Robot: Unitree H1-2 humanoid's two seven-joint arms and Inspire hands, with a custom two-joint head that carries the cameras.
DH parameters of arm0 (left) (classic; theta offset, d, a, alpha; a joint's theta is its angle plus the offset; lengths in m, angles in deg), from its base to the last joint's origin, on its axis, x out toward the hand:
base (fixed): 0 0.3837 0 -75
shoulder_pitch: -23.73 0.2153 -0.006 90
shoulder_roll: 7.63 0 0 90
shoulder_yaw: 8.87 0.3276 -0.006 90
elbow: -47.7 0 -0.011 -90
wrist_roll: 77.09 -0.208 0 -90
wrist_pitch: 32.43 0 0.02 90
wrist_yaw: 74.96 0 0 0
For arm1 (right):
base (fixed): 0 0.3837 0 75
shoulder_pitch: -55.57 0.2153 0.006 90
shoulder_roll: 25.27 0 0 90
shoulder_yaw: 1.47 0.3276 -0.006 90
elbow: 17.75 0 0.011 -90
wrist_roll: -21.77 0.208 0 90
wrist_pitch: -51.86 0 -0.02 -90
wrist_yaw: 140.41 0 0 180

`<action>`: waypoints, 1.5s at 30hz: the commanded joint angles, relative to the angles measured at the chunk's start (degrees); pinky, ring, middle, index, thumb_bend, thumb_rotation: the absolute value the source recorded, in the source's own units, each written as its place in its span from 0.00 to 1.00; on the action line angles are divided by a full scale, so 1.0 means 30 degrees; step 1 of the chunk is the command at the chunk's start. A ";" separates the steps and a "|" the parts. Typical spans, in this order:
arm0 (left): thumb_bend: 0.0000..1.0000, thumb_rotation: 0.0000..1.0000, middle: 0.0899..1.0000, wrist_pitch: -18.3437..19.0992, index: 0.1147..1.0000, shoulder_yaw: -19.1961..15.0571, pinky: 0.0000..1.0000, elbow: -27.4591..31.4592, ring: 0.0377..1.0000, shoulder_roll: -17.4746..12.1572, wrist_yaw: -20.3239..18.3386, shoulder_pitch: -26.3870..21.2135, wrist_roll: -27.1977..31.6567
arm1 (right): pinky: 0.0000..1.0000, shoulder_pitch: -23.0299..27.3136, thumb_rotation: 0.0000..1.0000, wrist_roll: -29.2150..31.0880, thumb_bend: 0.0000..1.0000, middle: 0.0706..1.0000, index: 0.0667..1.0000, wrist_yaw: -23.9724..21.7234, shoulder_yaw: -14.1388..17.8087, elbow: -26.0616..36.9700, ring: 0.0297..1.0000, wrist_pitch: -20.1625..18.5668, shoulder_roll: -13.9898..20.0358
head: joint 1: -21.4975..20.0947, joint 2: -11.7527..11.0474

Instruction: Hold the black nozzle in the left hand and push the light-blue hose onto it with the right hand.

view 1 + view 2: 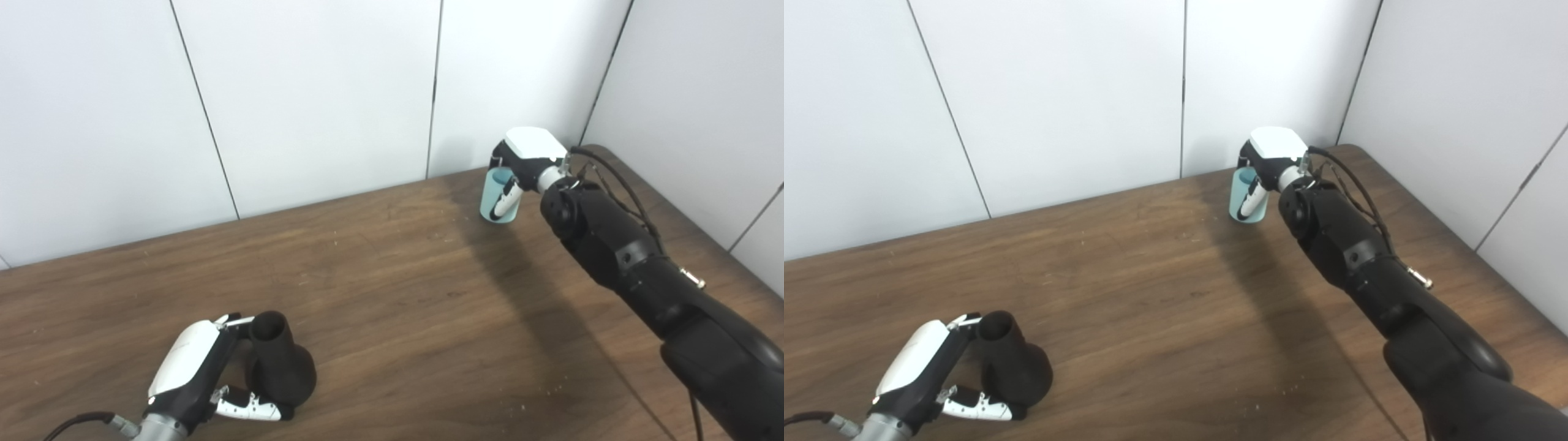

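left hand (202, 373) wraps the black nozzle (278, 361) at lower left. right hand (520, 165) seems closed on the light-blue hose (499, 199) at upper right. they're well apart, so a misaligned carry could jam the push.

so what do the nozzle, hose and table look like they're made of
Nozzle: matte black, probably plastic or rubber; there is no shine on it.
Hose: light-blue, smooth, likely soft plastic or silicone; it looks like a short open-ended tube.
Table: dark brown wood grain with streaks, possibly laminate rather than solid wood.

Matt black nozzle (278, 367) on grained wood table (398, 294)
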 commanded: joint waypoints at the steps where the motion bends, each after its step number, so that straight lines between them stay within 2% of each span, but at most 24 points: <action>1: 0.52 0.00 0.47 0.0897 0.40 0.0699 0.92 -0.0511 0.63 -0.0372 -0.1715 0.1074 -0.0355 | 0.34 0.0669 0.00 -0.0340 0.50 0.45 0.43 0.0037 0.0472 0.1502 0.43 -0.0267 0.0664 | 0.0212 0.0034; 7: 0.52 0.00 0.47 0.1119 0.41 0.0789 0.92 -0.0172 0.62 -0.0202 -0.1715 0.1130 -0.0512 | 0.33 -0.0865 0.00 -0.0720 0.50 0.46 0.44 -0.1343 0.1001 0.6875 0.41 -0.1051 0.0853 | 0.1094 0.0075; 11: 0.52 0.00 0.46 0.1087 0.41 0.0933 0.92 -0.0472 0.62 0.0059 -0.1521 0.1101 -0.0708 | 0.32 -0.2220 0.00 -0.0768 0.50 0.46 0.45 -0.2001 0.1388 1.0175 0.41 -0.0854 0.0547 | 0.1588 0.0080; 16: 0.52 0.00 0.47 0.1209 0.40 0.1036 0.91 -0.0517 0.63 0.0359 -0.1503 0.1157 -0.0892 | 0.31 -0.3404 0.00 -0.0258 0.50 0.46 0.46 -0.3103 0.1637 1.3591 0.41 -0.0553 -0.0162 | 0.2460 0.0115; 22: 0.52 0.00 0.47 0.1661 0.40 0.1138 0.91 -0.0302 0.63 0.0711 -0.1615 0.1138 -0.1028 | 0.31 -0.3848 0.00 0.0236 0.50 0.47 0.47 -0.4886 0.1557 1.6682 0.41 -0.0416 -0.1424 | 0.3697 0.0241; 29: 0.52 0.00 0.45 0.2257 0.42 0.1470 0.92 -0.0366 0.62 0.1530 -0.1602 0.1122 -0.1726 | 0.32 -0.3899 0.00 0.0773 0.50 0.46 0.45 -0.6330 0.1324 1.8486 0.41 0.0336 -0.2441 | 0.5486 0.0429; 35: 0.52 0.00 0.42 0.2998 0.43 0.1760 0.92 -0.0206 0.62 0.2010 -0.1743 0.0994 -0.2393 | 0.32 -0.3658 0.00 0.1296 0.50 0.47 0.46 -0.7439 0.1412 1.9816 0.40 0.0425 -0.3075 | 0.6966 0.0608; 38: 0.52 0.00 0.40 0.3243 0.44 0.1886 0.93 -0.0260 0.62 0.2228 -0.1765 0.0877 -0.2684 | 0.32 -0.3499 0.00 0.1638 0.50 0.47 0.47 -0.7876 0.1511 2.0552 0.39 0.0532 -0.3390 | 0.7371 0.0686; 42: 0.52 0.00 0.43 0.3538 0.42 0.2059 0.93 -0.0136 0.63 0.2467 -0.1804 0.0883 -0.2997 | 0.32 -0.3333 0.00 0.2298 0.50 0.47 0.47 -0.8225 0.1643 2.1198 0.39 0.0720 -0.3684 | 0.7263 0.0779; 45: 0.52 0.00 0.45 0.3653 0.41 0.2179 0.92 -0.0051 0.63 0.2569 -0.1831 0.0908 -0.3135 | 0.31 -0.3265 0.00 0.3558 0.50 0.47 0.47 -0.8368 0.1838 2.1150 0.39 0.0528 -0.4093 | 0.7251 0.0870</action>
